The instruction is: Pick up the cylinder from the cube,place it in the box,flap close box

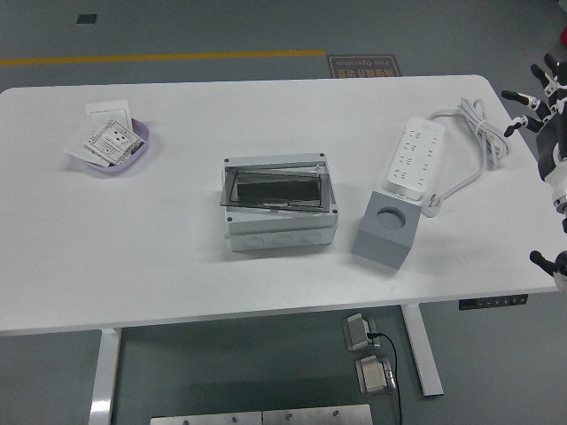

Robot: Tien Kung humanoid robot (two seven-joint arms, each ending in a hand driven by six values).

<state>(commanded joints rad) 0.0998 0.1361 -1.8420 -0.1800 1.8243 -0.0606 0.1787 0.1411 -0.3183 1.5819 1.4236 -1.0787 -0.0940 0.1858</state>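
A grey box (280,205) sits mid-table with its smoky clear flap lying shut over the top; a dark shape shows through the flap, but I cannot tell what it is. To its right stands the grey cube (386,232), whose round hole on top is empty. No cylinder shows anywhere in the open. My right hand (534,96) hangs at the picture's right edge, beyond the table's far right corner, fingers spread and holding nothing. The left arm is out of sight.
A white power strip (414,158) with a coiled cable (478,131) lies behind the cube. A lilac bowl (140,150) holding white packets stands far left. A black part of my right arm (547,263) pokes in near the table's right edge.
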